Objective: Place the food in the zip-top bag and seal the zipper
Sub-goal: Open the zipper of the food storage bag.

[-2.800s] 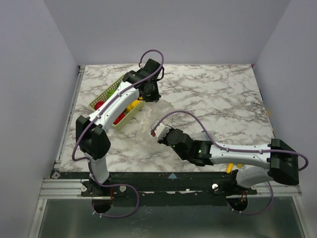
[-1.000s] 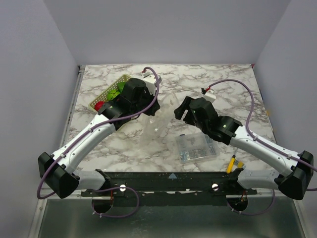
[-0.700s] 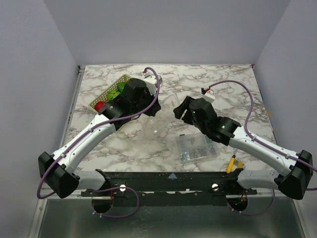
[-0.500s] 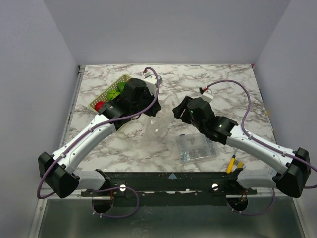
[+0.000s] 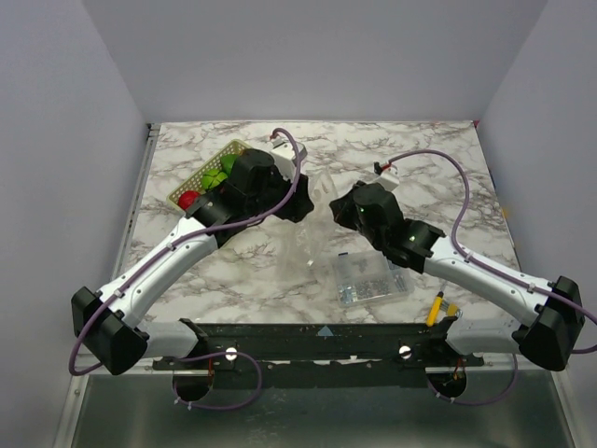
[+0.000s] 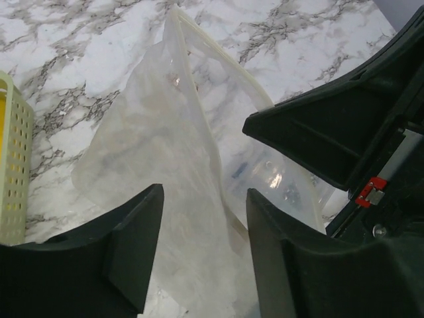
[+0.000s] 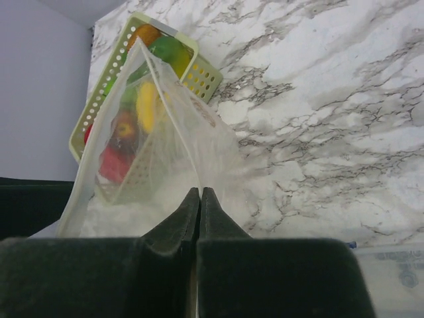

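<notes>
**Robot test cell in a lab**

You're at an enclosed rig: a marble-print tabletop (image 5: 401, 159) boxed in by plain grey walls (image 5: 308, 56), with the cabled left arm (image 5: 177, 257) and right arm (image 5: 485, 275) bolted to a metal rail (image 5: 317, 336).

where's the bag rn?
Top view, centre-left of the table: the bag sits between the left gripper and right gripper, just right of the basket and up-left of the parts box. The right gripper is shut on its edge.

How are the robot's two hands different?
The left gripper has its fingers apart, the bag between them; the right gripper has its fingers pressed together on the bag's edge. The left is beside the basket, the right nearer the box. Both meet at the bag.
</notes>
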### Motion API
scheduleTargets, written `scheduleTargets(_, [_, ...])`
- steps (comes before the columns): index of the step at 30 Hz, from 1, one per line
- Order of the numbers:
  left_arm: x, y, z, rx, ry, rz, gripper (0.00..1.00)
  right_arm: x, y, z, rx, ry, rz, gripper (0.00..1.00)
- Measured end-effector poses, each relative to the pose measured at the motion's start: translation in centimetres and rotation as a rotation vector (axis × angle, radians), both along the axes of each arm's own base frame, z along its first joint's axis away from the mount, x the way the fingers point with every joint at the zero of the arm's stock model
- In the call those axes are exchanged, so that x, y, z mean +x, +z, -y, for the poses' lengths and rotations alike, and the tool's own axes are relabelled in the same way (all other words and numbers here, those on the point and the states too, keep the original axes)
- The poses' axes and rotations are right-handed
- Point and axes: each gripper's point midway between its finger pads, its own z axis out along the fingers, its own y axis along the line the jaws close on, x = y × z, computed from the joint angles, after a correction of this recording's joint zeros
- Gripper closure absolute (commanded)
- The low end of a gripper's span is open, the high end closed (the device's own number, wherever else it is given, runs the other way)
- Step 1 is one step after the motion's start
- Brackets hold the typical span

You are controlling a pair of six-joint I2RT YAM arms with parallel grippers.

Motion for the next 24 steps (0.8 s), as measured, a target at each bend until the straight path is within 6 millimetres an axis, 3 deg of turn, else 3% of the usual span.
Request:
scheduleTargets(4, [-0.3, 0.1, -0.4, -0.001, 0.004, 0.019, 0.35, 0.5, 0.1, 0.9, -0.054, -0.030, 0.033, 0.99])
scheduleTargets(8, [-0.5, 1.4, -1.4, -0.015, 0.026, 0.074, 0.29, 1.7, 0.9, 3.5, -0.206, -0.115, 0.094, 0.99])
scheduleTargets(15, [-0.5, 4.1, -3.1, -0.048, 0.090, 0.183, 0.23, 3.7, 7.1, 9.4, -0.552, -0.332, 0.253, 0.99])
scheduleTargets(21, [0.0, 4.6, -3.9, -0.054, 0.134, 0.205, 0.23, 4.7, 8.6, 9.8, -0.762, -0.309, 0.325, 0.99])
scheduleTargets(24, [0.4, 4.4, -4.3, -0.052, 0.158, 0.201, 0.23, 6.3, 6.6, 8.0, -0.843, -0.246, 0.335, 0.99])
